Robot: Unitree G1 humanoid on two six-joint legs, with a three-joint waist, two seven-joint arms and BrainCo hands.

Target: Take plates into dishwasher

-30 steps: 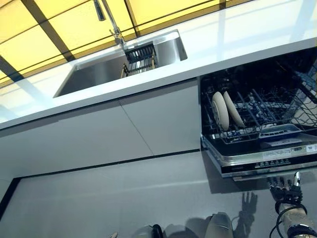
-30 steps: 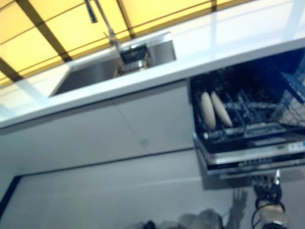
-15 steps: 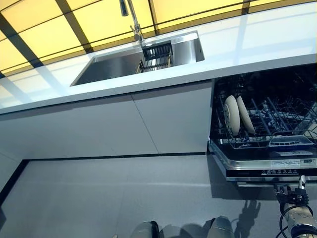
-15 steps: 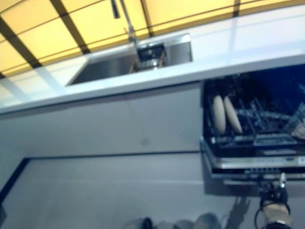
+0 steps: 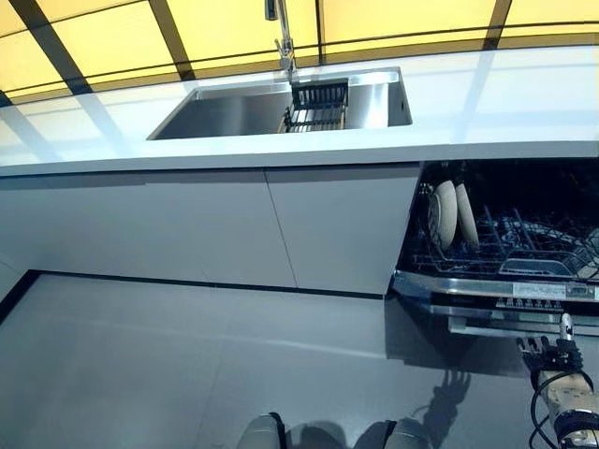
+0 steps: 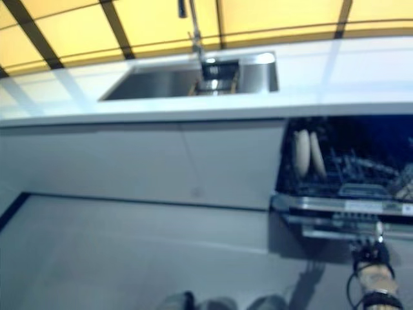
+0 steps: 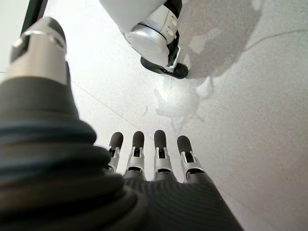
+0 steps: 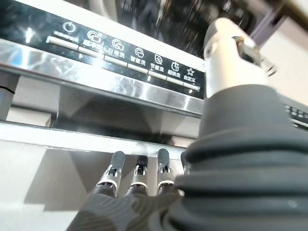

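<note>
The dishwasher (image 5: 505, 234) stands open under the counter at the right. Two pale plates (image 5: 443, 213) stand upright side by side at the left end of its rack (image 5: 524, 257). My right hand (image 5: 554, 357) is open and empty, fingers straight, just below the front edge of the door. The right wrist view shows its fingers (image 8: 138, 174) under the door's control panel (image 8: 125, 55), pushing the door up. My left hand (image 7: 160, 159) shows only in the left wrist view. It is open and empty, hanging over the grey floor.
A steel sink (image 5: 234, 110) with a tap (image 5: 281, 33) and a dark dish rack (image 5: 318, 101) is set in the white counter (image 5: 505, 103). Grey cabinet fronts (image 5: 234, 224) run left of the dishwasher.
The whole picture has shifted and levelled, so the camera has moved. My right hand stays below the door's edge. The plates stand as before.
</note>
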